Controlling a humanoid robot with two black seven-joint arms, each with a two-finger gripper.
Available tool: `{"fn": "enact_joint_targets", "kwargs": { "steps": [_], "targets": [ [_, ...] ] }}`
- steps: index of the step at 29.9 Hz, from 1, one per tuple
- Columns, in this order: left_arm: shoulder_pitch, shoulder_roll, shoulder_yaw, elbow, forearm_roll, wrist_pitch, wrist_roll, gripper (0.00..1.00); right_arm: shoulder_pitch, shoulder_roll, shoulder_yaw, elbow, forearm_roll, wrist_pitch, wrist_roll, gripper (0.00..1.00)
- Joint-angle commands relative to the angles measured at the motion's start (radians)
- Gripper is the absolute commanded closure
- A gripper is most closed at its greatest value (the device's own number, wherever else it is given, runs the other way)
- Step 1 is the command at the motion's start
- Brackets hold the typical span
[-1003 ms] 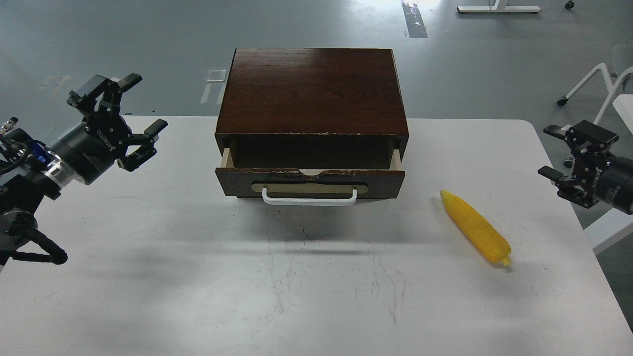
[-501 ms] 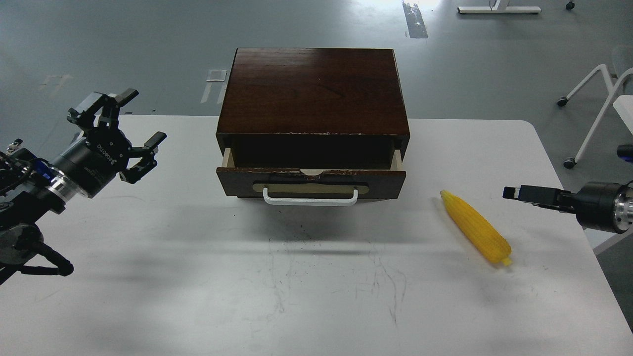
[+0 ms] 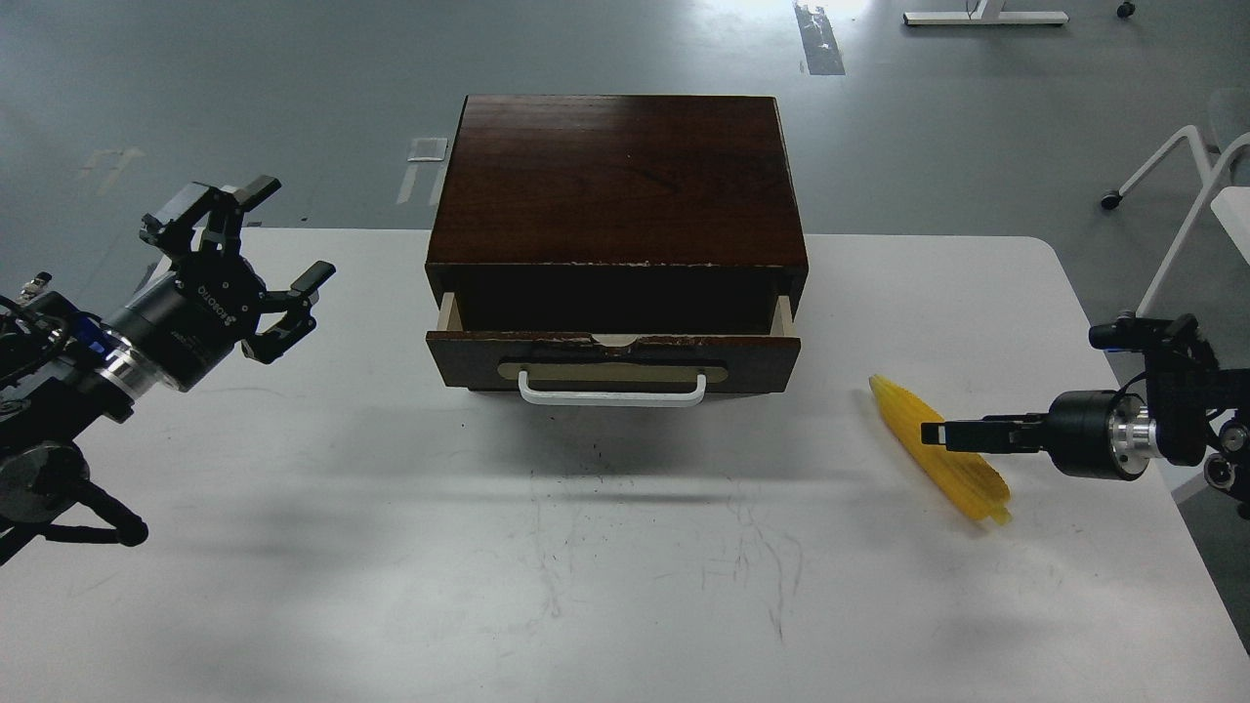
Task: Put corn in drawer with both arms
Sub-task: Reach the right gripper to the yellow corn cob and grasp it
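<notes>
White laminate covers the one table (image 3: 391, 547), scuffed with dark scratches near its middle. One dark brown cabinet (image 3: 617, 176) is set on the far half of it, and its single drawer (image 3: 613, 353) is pulled partly out, with pale wood sides seen at both ends and a white handle (image 3: 611, 390) fixed across a tan plate on the front.

Two black arms are seen. The left arm (image 3: 88, 371) comes in from the left edge, and the left gripper (image 3: 256, 246) is held above the table well apart from the cabinet, its fingers (image 3: 314, 276) spread wide with nothing between them. The right arm (image 3: 1123, 434) comes in from the right edge and is turned so that the right gripper (image 3: 936, 433) is presented edge-on as one thin dark bar; whether its fingers are apart or together cannot be told. Its tip is seen over the middle of the corn (image 3: 952, 469), but contact cannot be confirmed.

One yellow corn is counted, lying on the table to the right of the drawer front, slanted, with its pointed tip toward the drawer and its stub end toward the near right.
</notes>
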Motion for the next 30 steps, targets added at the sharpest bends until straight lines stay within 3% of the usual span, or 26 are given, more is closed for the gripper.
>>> {"fn": "enact_joint_targets", "kwargs": {
  "steps": [1, 7, 9, 11, 14, 17, 19, 24, 30],
  "targets": [
    [0.0, 0.0, 0.0, 0.0, 0.0, 0.0, 0.0, 0.01, 0.017, 0.028, -0.037, -0.017, 0.0, -0.026, 0.0, 0.01],
    [0.0, -0.003, 0.0, 0.0, 0.0, 0.0, 0.0, 0.01, 0.028, 0.028, -0.084, -0.016, 0.0, -0.029, 0.0, 0.11],
    [0.0, -0.006, 0.0, 0.0, 0.0, 0.0, 0.0, 0.01, 0.028, 0.028, -0.092, -0.016, 0.0, -0.03, 0.0, 0.28],
    [0.0, -0.009, 0.0, 0.0, 0.0, 0.0, 0.0, 0.01, 0.028, 0.028, -0.091, -0.013, 0.0, -0.03, 0.0, 0.57],
    [0.0, -0.011, 0.0, 0.0, 0.0, 0.0, 0.0, 0.01, 0.029, 0.028, -0.091, -0.011, 0.0, -0.03, 0.0, 0.76],
    [0.0, -0.011, 0.0, 0.0, 0.0, 0.0, 0.0, 0.01, 0.034, 0.028, -0.091, -0.01, 0.0, -0.03, 0.0, 0.79],
    [0.0, -0.011, 0.0, 0.0, 0.0, 0.0, 0.0, 0.01, 0.035, 0.027, -0.092, -0.01, 0.0, -0.03, 0.0, 0.87],
    [0.0, -0.011, -0.003, 0.0, 0.0, 0.0, 0.0, 0.01, 0.061, 0.014, -0.091, 0.005, 0.002, -0.03, 0.0, 0.88],
    [0.0, -0.011, -0.02, 0.0, 0.002, 0.0, 0.0, 0.01, 0.286, -0.064, -0.092, 0.113, 0.008, -0.029, 0.0, 0.87]
  ]
}}
